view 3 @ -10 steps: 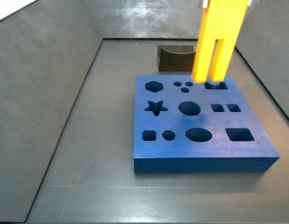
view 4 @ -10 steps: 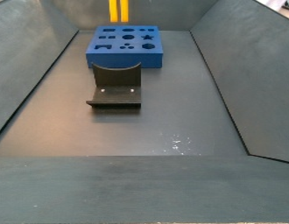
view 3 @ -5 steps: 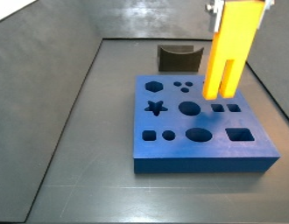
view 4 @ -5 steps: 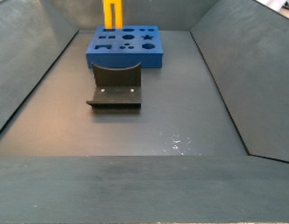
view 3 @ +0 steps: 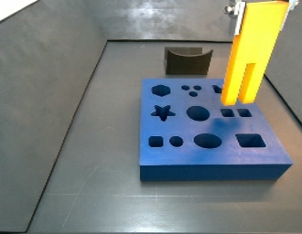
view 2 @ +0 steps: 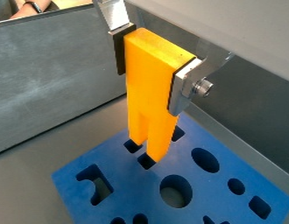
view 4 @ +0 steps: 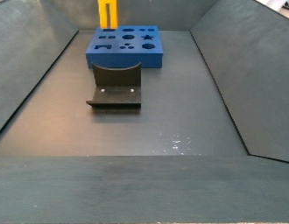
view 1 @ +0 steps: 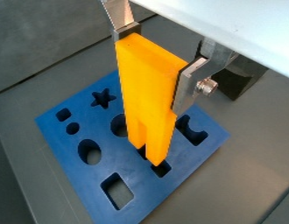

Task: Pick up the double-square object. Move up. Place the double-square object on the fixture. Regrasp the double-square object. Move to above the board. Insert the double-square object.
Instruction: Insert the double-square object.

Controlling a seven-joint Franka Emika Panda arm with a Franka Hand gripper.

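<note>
My gripper (view 1: 157, 61) clamps the top of the double-square object (view 1: 150, 101), hanging upright above the board (view 3: 209, 163). It looks rigid, smooth, probably light; gripping its flat sides suits it.

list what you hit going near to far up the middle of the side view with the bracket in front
fixture → board → double-square object, held upright by the gripper at the board's far side

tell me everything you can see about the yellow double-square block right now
The double-square object is a long, bright yellow-orange block, smooth and plastic-looking, with a groove splitting its lower end into two bars. It hangs upright, clamped near its top by the gripper, its lower end just over the board's cutouts; whether it has entered one is unclear.
</note>
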